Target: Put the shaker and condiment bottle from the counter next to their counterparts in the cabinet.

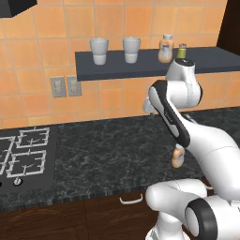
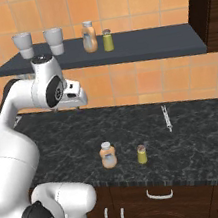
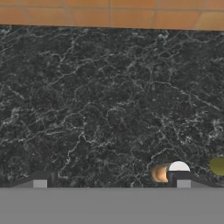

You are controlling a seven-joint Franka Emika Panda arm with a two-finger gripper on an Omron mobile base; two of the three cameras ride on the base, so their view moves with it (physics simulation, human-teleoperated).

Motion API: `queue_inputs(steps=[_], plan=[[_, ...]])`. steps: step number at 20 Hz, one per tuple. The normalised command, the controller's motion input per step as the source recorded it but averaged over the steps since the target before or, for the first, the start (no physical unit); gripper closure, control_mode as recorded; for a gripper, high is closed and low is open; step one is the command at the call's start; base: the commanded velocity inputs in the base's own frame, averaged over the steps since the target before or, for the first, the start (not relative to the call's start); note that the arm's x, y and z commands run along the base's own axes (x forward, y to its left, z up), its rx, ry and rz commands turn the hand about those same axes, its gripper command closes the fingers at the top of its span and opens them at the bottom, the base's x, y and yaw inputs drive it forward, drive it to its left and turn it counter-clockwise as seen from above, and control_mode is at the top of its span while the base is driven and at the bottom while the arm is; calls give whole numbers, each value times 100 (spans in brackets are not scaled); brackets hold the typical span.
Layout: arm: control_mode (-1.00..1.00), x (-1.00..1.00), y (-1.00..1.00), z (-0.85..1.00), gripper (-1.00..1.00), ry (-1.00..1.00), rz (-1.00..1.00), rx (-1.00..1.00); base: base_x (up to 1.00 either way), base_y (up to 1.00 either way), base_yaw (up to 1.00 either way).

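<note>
While the white arm is raised above the bench (image 2: 198, 141), its end effector (image 3: 111, 181) is seen from the hand camera with both dark fingertips spread wide apart and nothing between them, so it is released and empty. Below it, black marbled bench surface is shown, with orange tiles along the far edge.

Near the front edge of the bench, two small things are set upright, side by side but apart. One is an orange condiment bottle (image 2: 108, 155) with a pale cap; the other, just to its right in the right base view, is a small yellow-green shaker (image 2: 142, 154) with a grey top. Farther back on the bench, toward the right end, a thin pale utensil (image 2: 167, 118) is laid flat.

Above, a dark grey cabinet shelf (image 2: 136, 49) is fixed against the tiles. On it, a rounded pale-orange bottle (image 2: 89, 37) and a second yellow-green shaker (image 2: 107, 40) are placed just beside each other near its middle. Two pale cups (image 2: 39, 43) are set toward its left end.
</note>
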Motion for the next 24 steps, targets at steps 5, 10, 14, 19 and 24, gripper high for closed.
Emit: queue_inputs(steps=[5, 10, 14, 19, 24], plan=[[-100, 0, 0, -2, -100, 0, 0, 0, 0, 0, 0], [-100, 0, 0, -5, -100, 0, 0, 0, 0, 0, 0], [-100, -13, 0, -23, -100, -12, 0, -2, 0, 0, 0], [-100, -9, 0, -25, -100, -18, -1, -8, 0, 0, 0], [-100, -27, 0, -30, -100, -19, -12, -8, 0, 0, 0]])
